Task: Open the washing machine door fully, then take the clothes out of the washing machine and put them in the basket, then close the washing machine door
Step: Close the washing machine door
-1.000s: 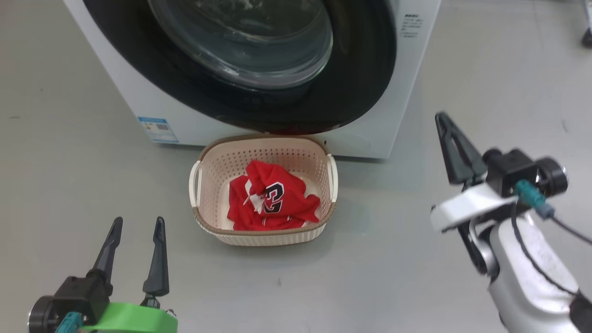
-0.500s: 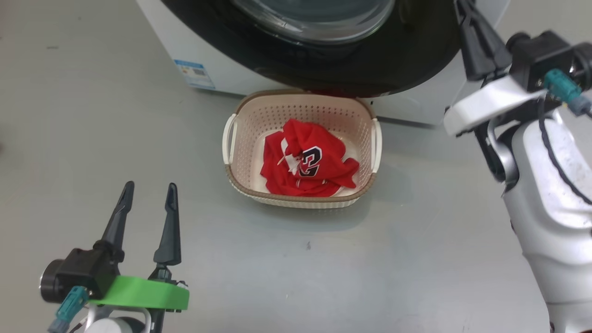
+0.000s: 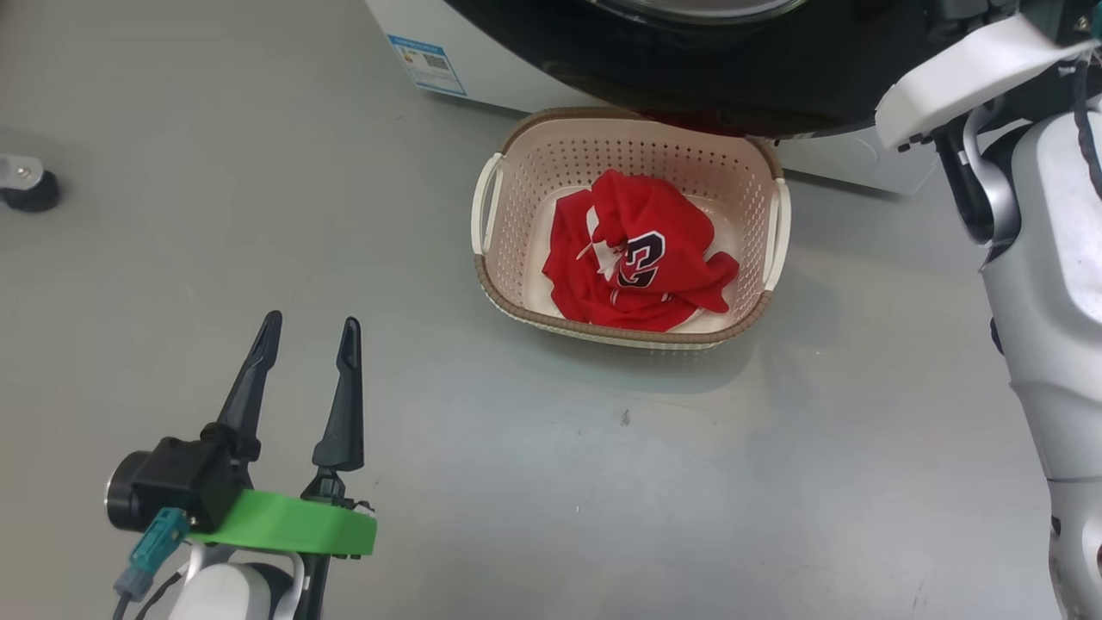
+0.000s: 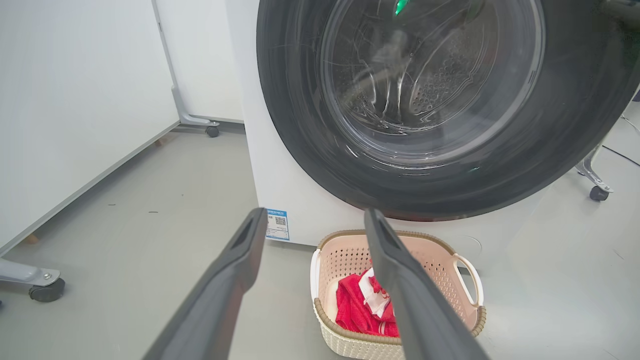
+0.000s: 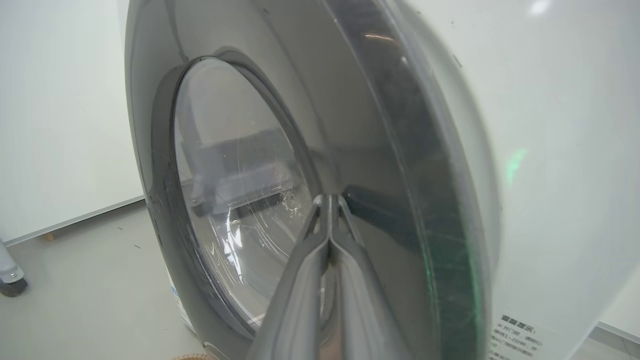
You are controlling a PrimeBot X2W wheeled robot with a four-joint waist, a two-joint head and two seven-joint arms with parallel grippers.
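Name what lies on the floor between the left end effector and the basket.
In the head view, the stretch between the left end effector and the basket is bare grey floor.

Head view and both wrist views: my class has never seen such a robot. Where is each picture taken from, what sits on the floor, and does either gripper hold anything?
The head view looks down from the robot's head at the floor: a basket stands before the washing machine, red clothes inside. The left gripper, two dark fingers spread open, holds nothing. The left wrist view looks along those fingers at the washing machine door. The right wrist view shows the right gripper shut, empty, tips at the door's black frame.
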